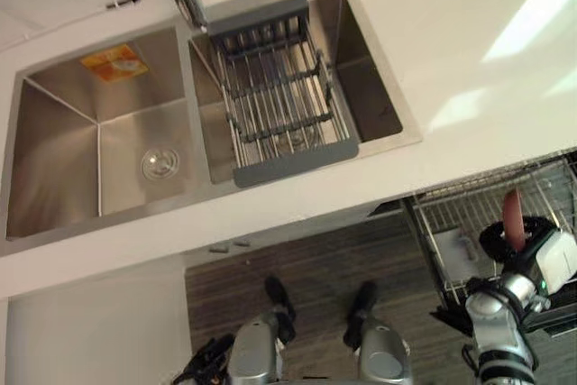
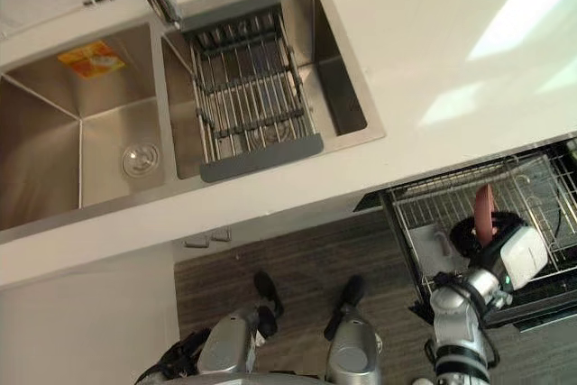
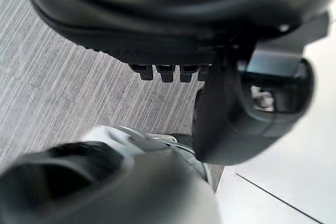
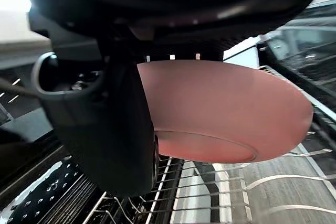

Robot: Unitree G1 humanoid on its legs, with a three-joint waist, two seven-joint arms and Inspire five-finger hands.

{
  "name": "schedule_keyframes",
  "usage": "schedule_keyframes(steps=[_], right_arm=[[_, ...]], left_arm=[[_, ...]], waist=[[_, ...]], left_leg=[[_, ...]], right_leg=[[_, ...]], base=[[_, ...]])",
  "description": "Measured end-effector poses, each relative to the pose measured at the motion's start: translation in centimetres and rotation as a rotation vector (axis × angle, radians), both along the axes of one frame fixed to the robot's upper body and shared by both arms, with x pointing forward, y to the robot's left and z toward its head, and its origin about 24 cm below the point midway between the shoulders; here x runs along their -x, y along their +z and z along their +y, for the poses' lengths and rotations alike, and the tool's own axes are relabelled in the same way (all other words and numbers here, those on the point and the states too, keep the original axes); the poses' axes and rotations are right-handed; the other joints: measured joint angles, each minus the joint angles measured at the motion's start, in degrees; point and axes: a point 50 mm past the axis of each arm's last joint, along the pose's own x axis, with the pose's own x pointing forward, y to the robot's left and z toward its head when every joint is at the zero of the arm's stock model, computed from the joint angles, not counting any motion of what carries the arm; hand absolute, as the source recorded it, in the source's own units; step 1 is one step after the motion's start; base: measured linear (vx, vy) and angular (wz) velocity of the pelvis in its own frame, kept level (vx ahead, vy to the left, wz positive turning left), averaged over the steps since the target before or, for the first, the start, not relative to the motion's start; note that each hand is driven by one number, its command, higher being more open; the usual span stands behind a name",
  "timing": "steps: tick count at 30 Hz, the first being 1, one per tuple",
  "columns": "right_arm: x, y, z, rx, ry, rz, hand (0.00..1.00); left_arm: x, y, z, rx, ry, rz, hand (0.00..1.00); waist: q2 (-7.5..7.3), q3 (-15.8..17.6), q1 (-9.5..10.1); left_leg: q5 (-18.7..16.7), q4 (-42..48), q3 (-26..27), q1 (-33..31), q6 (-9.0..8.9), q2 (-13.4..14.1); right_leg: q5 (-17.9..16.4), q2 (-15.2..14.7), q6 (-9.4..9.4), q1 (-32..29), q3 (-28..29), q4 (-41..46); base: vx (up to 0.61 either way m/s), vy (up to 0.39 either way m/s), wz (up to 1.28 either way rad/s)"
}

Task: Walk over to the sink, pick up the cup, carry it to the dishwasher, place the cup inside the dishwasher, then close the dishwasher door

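Right hand (image 4: 105,129) is clamping the pink cup (image 4: 220,108), thumb pressing its side, holding it tipped on edge just above the pulled-out dishwasher rack (image 2: 442,209), apparently not resting on it yet. Left hand (image 3: 236,108) is hanging low over the floor; its grip is open and empty. Doing this well likely means lowering slowly between the wires and seating the cup before releasing. Desk (image 1: 451,33) and sink (image 1: 99,132) are lying beyond.
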Motion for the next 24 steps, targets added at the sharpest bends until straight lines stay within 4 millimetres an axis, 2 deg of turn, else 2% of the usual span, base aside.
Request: schedule_keyframes(steps=[2,5,6,9,14,16,20,23,24], right_arm=[[-2.1,2.6,-1.0,0.064,0.004,-0.012,0.00],[-3.8,5.0,-2.2,0.124,0.005,-0.001,0.00],[-4.0,5.3,-2.5,0.131,0.000,0.016,1.00],[-4.5,4.8,-3.1,0.105,-0.028,0.095,1.00],[-3.5,1.9,-4.0,-0.104,-0.132,0.205,1.00],[-2.9,0.9,-3.9,-0.143,-0.152,0.227,1.00],[-2.6,0.3,-4.0,-0.214,-0.152,0.218,1.00],[-2.4,-0.6,-3.0,-0.298,-0.108,0.131,1.00],[-2.3,-0.7,-2.4,-0.346,-0.078,0.048,1.00]], left_arm=[[-1.1,0.4,-0.1,0.014,0.002,-0.032,1.00],[-2.5,0.7,-0.7,0.029,-0.031,-0.051,1.00],[-2.9,0.7,-0.9,0.036,-0.035,-0.054,1.00],[-3.8,0.8,-1.1,0.056,-0.026,-0.054,1.00],[-3.8,0.6,-1.3,0.078,0.001,-0.043,1.00],[-4.1,0.6,-1.5,0.082,-0.001,-0.048,1.00],[-5.0,1.0,-2.1,0.093,-0.009,-0.086,1.00],[-5.1,1.0,-2.3,0.088,-0.025,-0.089,1.00],[-5.1,1.0,-2.3,0.086,-0.030,-0.089,1.00]], waist=[[-0.27,0.64,0.13],[0.35,1.10,0.65],[0.76,1.32,0.80],[1.95,2.00,1.45],[3.32,2.82,1.66],[3.40,2.99,1.46],[3.19,3.13,1.45],[2.91,3.32,1.44],[2.61,3.42,1.31]], left_leg=[[0.01,-0.01,-2.30,-1.53,0.01,-0.66],[0.05,0.08,-4.26,-3.06,-0.07,-1.07],[0.07,0.19,-4.61,-3.57,-0.10,-1.09],[0.35,0.25,-6.36,-5.17,-0.52,-1.00],[0.72,-0.43,-7.18,-6.08,-1.03,-1.19],[0.94,-0.51,-7.29,-5.95,-1.24,-1.19],[1.94,-0.84,-7.76,-4.92,-1.77,-1.18],[2.41,-1.85,-8.08,-2.73,-2.08,-0.93],[2.41,-1.88,-8.07,-2.23,-2.08,-0.84]], right_leg=[[0.47,-0.36,-0.06,-2.41,1.35,0.35],[0.97,-0.51,-0.21,-4.33,2.35,0.28],[1.03,-0.50,-0.21,-4.74,2.30,0.26],[1.11,-0.26,-0.38,-6.09,2.21,0.29],[1.05,-0.31,-0.48,-7.13,2.02,0.51],[0.93,-0.47,-0.65,-7.12,1.88,1.09],[0.65,-0.52,-0.96,-6.36,1.80,1.42],[-0.53,-0.22,-1.04,-4.85,1.82,1.70],[-0.77,-0.26,-0.98,-4.61,1.93,2.20]], base=[[0.01,0.043,-0.21],[0.04,0.019,-0.14],[0.00,0.000,0.00],[0.01,0.003,0.03],[0.02,0.012,0.01],[0.01,0.010,0.02],[-0.02,0.005,0.00],[-0.05,0.009,-0.04],[-0.04,0.016,-0.05]])
